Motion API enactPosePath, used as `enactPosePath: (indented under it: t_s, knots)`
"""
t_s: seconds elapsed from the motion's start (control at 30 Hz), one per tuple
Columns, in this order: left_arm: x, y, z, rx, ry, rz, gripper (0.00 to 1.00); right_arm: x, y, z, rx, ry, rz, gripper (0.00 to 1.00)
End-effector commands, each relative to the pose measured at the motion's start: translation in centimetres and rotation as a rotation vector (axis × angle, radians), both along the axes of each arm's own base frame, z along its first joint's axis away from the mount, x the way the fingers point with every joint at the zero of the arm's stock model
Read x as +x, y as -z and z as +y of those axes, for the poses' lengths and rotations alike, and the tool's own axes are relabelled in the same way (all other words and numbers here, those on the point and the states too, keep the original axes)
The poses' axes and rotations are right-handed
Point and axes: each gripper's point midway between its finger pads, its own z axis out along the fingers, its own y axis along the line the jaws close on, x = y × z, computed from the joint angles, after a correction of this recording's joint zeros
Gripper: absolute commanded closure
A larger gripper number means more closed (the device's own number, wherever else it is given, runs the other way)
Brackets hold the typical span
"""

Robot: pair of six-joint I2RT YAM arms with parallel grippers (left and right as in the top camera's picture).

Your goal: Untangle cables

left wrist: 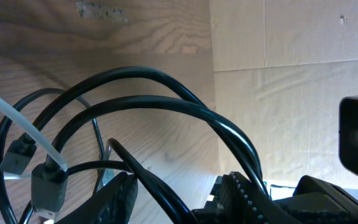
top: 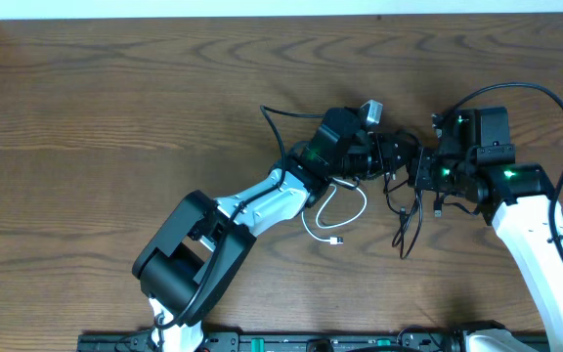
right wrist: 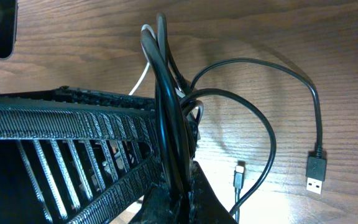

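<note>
Matte brown wood-grain tabletop (top: 115,98), thin glossy round cords bunched right of centre. Black cable (right wrist: 169,124) gathered into an upright bundle of several strands, two loose loops bowing out toward 3 o'clock. Flat USB plug (right wrist: 316,175) and a smaller plug lying on the wood at 4 o'clock of the bundle. White cable (left wrist: 11,120) smooth, crossing the black loops in the left wrist view beside two grey plugs. From overhead, lying in a narrow loop at 7 o'clock of the left tool (top: 397,156), small plug at its low end. Right tool (right wrist: 176,202) pressed together, clamped on the black cable strands, ribbed dark finger surfaces on either side. Tips of both tools nearly meeting, right one at 3 o'clock of the left. Black loops arching over the left tool's fingers (left wrist: 120,199); cannot tell whether gripping or standing apart. Bare wood wide from 9 through 12 o'clock, far tabletop edge at 12 o'clock, arm bases along 6 o'clock.
</note>
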Motion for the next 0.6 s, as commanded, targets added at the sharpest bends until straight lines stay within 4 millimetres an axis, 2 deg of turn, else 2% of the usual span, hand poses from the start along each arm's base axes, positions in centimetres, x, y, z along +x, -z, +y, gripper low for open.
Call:
enactPosePath:
  t_s: [0.0,0.1,0.13,0.27,0.37,0.5,0.57]
  knots:
    - [-2.6,-0.1,-1.7,-0.017,0.094,0.011,0.63,0.5,-0.8,0.4,0.018,-0.001,-0.026,0.99]
    - [-2.6,-0.2,-1.6,-0.018,0.094,0.012,0.88,0.5,-0.7,0.4,0.017,-0.002,-0.024,0.99]
    - [-2.6,-0.1,-1.6,-0.017,0.094,0.012,0.92,0.5,-0.7,0.4,0.017,-0.001,-0.024,0.99]
    - [-2.6,-0.2,-1.6,-0.017,0.095,0.011,0.92,0.5,-0.7,0.2,0.006,0.005,-0.026,0.99]
    - [-2.4,-0.2,-1.4,-0.009,0.118,-0.056,0.92,0.6,-0.4,-0.5,-0.029,0.027,-0.023,0.99]
    - [-1.2,-0.4,-0.2,0.001,0.149,-0.163,0.92,0.1,0.5,-3.3,-0.131,0.183,0.024,0.99]
    - [0.0,-0.2,1.4,0.029,0.128,-0.17,0.93,-0.3,0.8,-4.9,-0.192,0.261,0.046,0.99]
